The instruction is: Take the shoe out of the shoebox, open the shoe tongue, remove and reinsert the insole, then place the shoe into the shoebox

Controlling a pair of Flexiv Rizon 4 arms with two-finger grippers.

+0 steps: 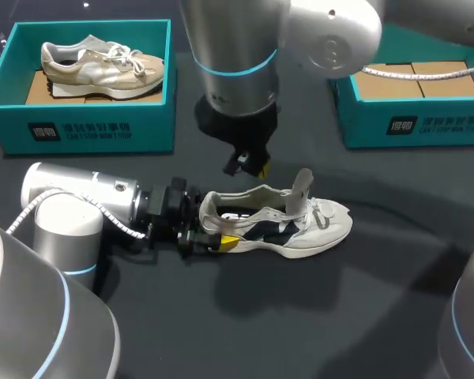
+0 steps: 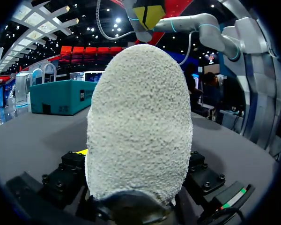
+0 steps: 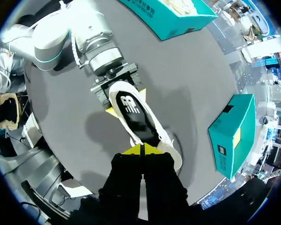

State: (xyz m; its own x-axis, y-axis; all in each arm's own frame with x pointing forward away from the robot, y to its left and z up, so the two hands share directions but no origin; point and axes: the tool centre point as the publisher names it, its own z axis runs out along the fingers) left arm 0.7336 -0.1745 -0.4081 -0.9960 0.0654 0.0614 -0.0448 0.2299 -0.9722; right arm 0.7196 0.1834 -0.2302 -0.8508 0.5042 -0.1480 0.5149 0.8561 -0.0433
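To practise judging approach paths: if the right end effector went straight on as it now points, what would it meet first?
Most likely the shoe, around its open midfoot, which lies directly ahead of the tips; depth is hard to judge.

white shoe (image 1: 300,229) w/ black insole (image 3: 136,115), beige shoe (image 1: 103,67), teal shoebox (image 1: 87,126), yellow-tipped right claw (image 3: 142,150), dark grey table (image 1: 300,316)

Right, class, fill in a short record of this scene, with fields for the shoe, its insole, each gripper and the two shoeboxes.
shoe: white shoe on its sole on the table, outside both boxes
tongue: tongue pulled up
insole: dark insole lying inside the shoe
left gripper: left gripper shut on the shoe's heel
right gripper: right gripper above the shoe, tips together, holding nothing
left shoebox: left shoebox holds a second shoe
right shoebox: right shoebox shows no shoe in its visible part
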